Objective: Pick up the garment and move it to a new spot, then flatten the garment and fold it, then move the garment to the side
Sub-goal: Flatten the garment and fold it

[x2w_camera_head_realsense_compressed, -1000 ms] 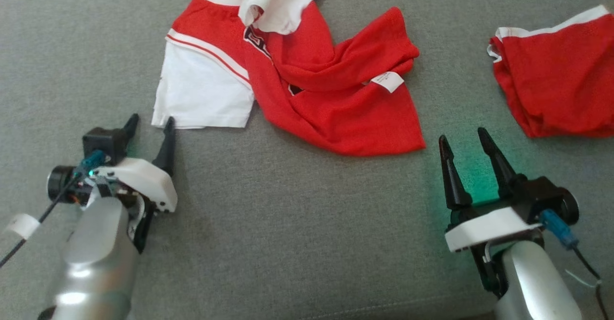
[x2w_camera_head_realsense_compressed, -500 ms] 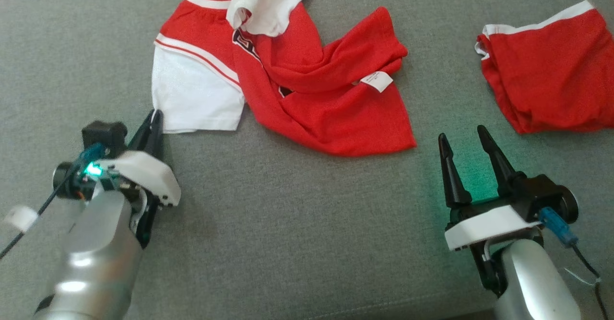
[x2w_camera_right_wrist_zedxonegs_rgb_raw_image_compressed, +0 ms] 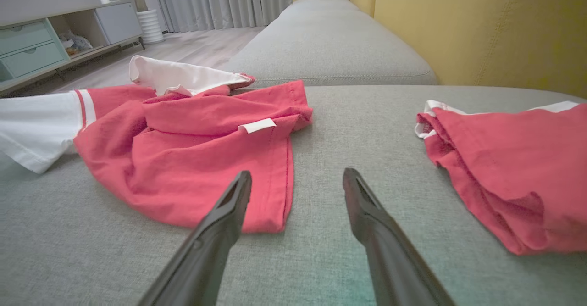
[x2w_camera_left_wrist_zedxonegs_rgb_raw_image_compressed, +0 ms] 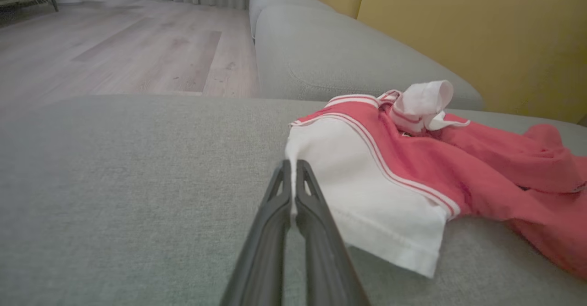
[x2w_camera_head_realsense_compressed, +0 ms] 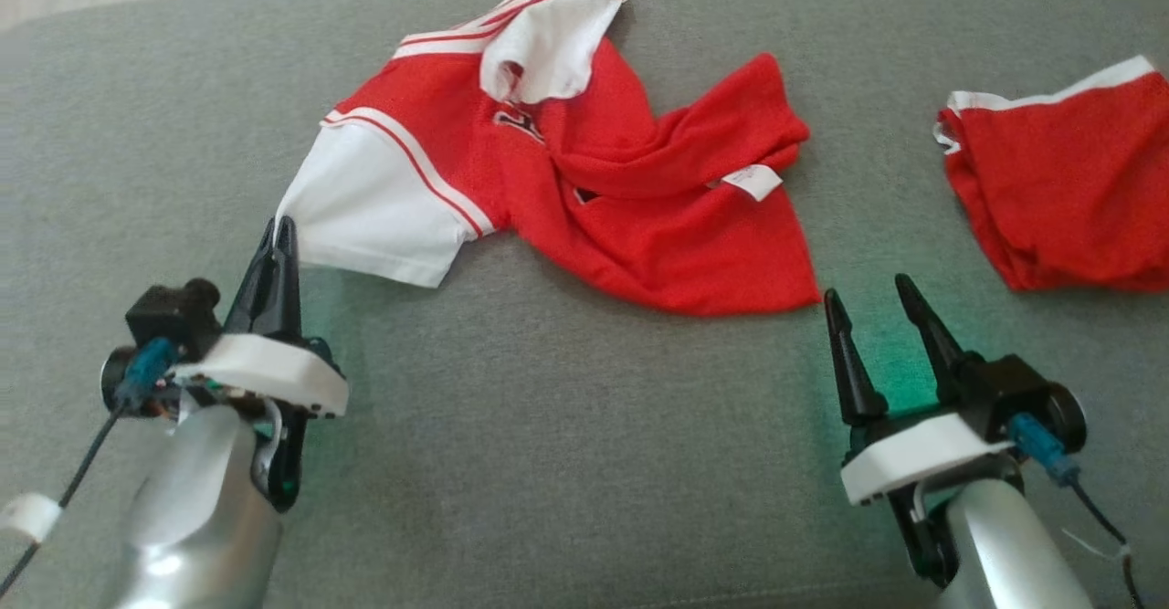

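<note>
On the left, the left tool is seen clenched on the garment, at the corner of its white shoulder panel. The hem there is pinched between the two fingers and held a little above the grey sofa. The garment is spread crumpled across the middle of the sofa. Its white panel is stretched toward the left tool and its red body is bunched in folds to the right, where a white tag is shown. Just beside the garment's lower right corner, the right tool is held released, jaws wide apart with nothing between them. Farther right, a smaller red cloth with white edging is laid, well apart from the garment.
</note>
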Tool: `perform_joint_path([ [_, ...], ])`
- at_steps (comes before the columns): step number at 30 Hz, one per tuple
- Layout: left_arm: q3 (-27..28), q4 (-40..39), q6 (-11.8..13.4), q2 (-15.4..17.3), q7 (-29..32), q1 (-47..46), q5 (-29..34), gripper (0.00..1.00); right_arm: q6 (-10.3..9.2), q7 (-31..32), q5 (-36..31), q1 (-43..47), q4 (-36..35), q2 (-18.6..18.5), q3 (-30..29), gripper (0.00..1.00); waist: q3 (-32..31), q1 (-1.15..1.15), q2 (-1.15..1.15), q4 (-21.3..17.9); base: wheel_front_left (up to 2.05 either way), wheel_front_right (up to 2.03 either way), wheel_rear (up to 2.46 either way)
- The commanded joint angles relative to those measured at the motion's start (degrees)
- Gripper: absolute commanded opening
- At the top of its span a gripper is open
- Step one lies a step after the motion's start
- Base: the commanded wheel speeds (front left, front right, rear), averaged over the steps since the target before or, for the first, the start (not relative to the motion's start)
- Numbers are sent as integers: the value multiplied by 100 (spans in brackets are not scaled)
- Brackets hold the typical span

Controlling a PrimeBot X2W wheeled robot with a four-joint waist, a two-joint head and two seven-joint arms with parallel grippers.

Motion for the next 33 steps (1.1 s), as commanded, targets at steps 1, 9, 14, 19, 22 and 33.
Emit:
perform_joint_path([
  [1, 229, -249, 36, 156, -69, 36, 51, 0, -5, -62, -10, 50, -96, -12, 143, 100, -41, 1, 0, 82, 0, 0, 0],
  [9, 357, -1137, 89, 29, -70, 612, 258, 0, -5, 87, 140, -95, 519, -12, 73, 100, -118, 1, 0, 384, 0, 0, 0],
  [14, 346, -1405, 82, -36, -70, 789, 340, 0, -5, 188, 377, -345, 1011, -12, -3, 100, -163, 1, 0, 559, 0, 0, 0],
  [19, 319, -1517, 62, -93, -70, 893, 374, 0, -5, 148, 678, -619, 1499, -12, -77, 100, -203, 1, 0, 702, 0, 0, 0],
  [22, 302, -1547, 43, -110, -71, 933, 382, 0, -5, 82, 798, -768, 1781, -12, -147, 100, -228, 1, 0, 780, 0, 0, 0],
  [33, 294, -1650, 13, -145, -71, 1040, 404, 0, -5, 139, -6, -1005, 2580, -12, 47, 0, -366, 1, 0, 836, 0, 0, 0],
])
